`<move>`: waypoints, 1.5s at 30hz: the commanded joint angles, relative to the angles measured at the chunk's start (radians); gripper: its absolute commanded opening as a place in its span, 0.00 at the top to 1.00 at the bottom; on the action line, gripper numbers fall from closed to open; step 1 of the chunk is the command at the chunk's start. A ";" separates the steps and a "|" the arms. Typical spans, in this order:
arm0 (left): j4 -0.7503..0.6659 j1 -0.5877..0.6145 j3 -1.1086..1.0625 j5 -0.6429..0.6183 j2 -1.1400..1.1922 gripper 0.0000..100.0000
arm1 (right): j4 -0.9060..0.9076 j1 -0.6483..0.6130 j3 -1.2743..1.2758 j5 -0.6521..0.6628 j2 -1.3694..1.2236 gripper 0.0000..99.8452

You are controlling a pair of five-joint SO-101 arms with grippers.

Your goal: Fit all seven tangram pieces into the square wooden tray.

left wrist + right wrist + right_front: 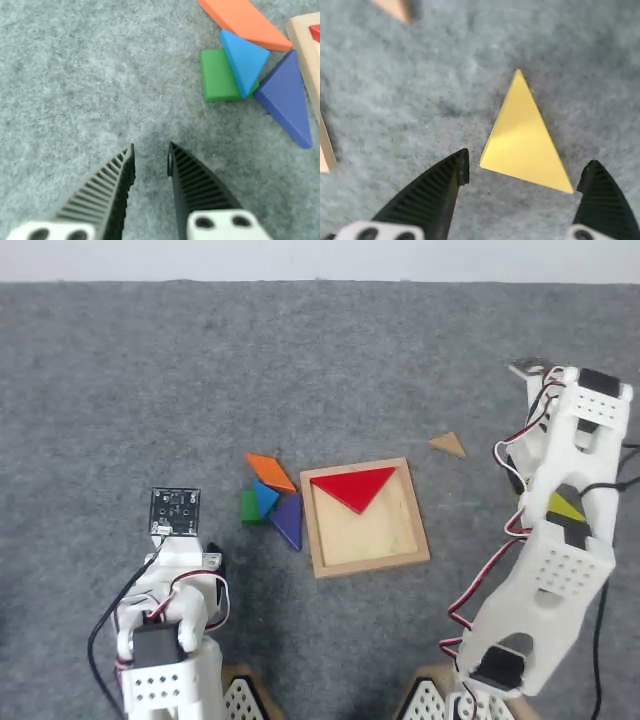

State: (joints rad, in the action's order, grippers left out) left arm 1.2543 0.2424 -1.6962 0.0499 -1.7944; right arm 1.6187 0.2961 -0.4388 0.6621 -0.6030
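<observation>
Yellow, flat and sharp-cornered, the triangle [525, 140] lies on the grey mat [130, 380] near the table's right edge, between the right gripper's [527, 167] wide-open jaws. The left gripper [151, 150] hangs over bare mat, its jaws slightly parted and holding nothing. Mid-table, the tray [372, 563] holds a red triangle [352, 486] against its far edge. An orange piece [271, 471], green square [248, 508], blue triangle [265, 496] and purple triangle [288, 518] cluster just beside the tray's left edge.
</observation>
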 commanded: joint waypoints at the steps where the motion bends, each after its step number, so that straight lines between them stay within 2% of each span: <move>1: 0.006 0.002 0.012 -0.011 -0.023 0.90 | 0.028 0.012 -0.048 0.167 0.005 0.65; 5: 0.006 0.002 0.012 -0.011 -0.023 0.90 | 0.016 0.044 -0.008 0.324 0.005 0.65; 9: 0.006 0.002 0.012 -0.011 -0.023 0.90 | -0.051 0.077 0.071 0.373 -0.015 0.65; 18: 0.006 0.002 0.012 -0.011 -0.023 0.90 | -0.139 0.094 0.084 0.364 -0.120 0.65; 40: 0.006 0.002 0.012 -0.011 -0.023 0.90 | -0.162 0.133 0.140 0.279 -0.142 0.66; 45: 0.006 0.002 0.012 -0.011 -0.023 0.90 | -0.272 0.137 0.195 0.218 -0.143 0.75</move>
State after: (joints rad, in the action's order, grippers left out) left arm 1.2543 0.2424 -1.6962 0.0499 -1.7944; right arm 1.4116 0.3913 -0.3007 0.9030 -0.7150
